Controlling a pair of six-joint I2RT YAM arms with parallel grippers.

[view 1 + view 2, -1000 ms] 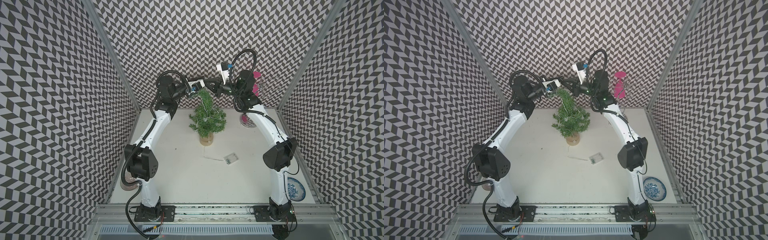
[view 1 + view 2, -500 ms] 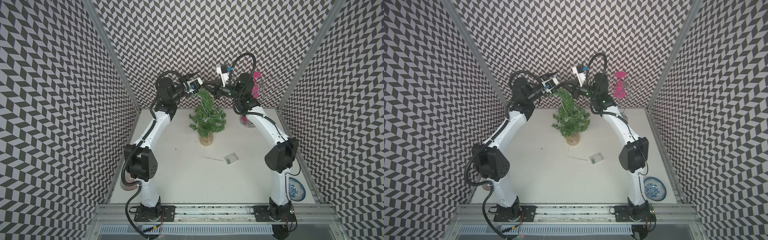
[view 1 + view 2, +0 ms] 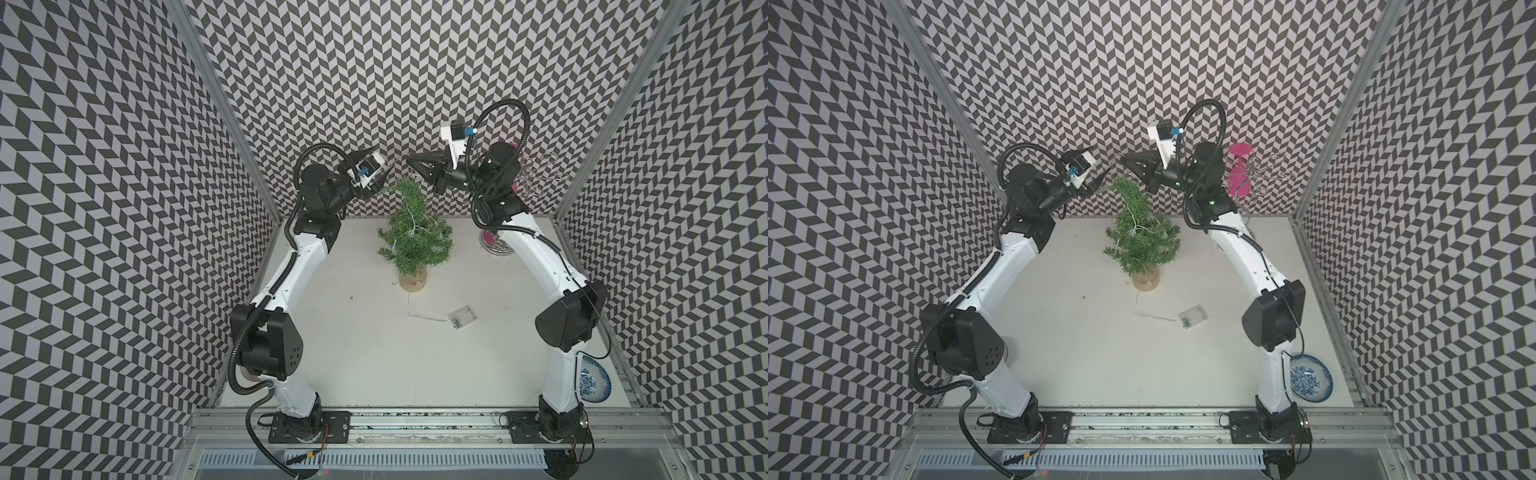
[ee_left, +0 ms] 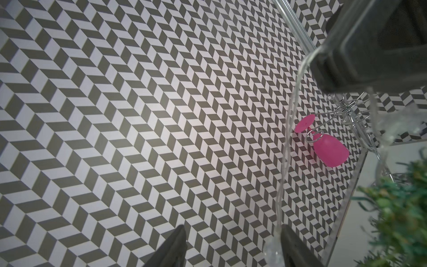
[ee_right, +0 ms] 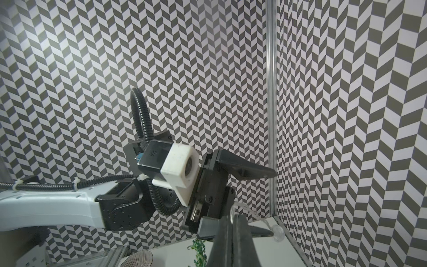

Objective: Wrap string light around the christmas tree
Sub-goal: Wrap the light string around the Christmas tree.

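Chevron walls, right gripper (image 3: 412, 161) clamped on string light (image 3: 462, 317), left gripper (image 3: 380, 161) parted alongside

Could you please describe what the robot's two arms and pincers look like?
The left arm and right arm have white links joined by chunky black joint housings. A ribbed black cable hose loops at each wrist, beside a white camera block with a blue part. The left pincer and right pincer have matte black, tapering fingers.
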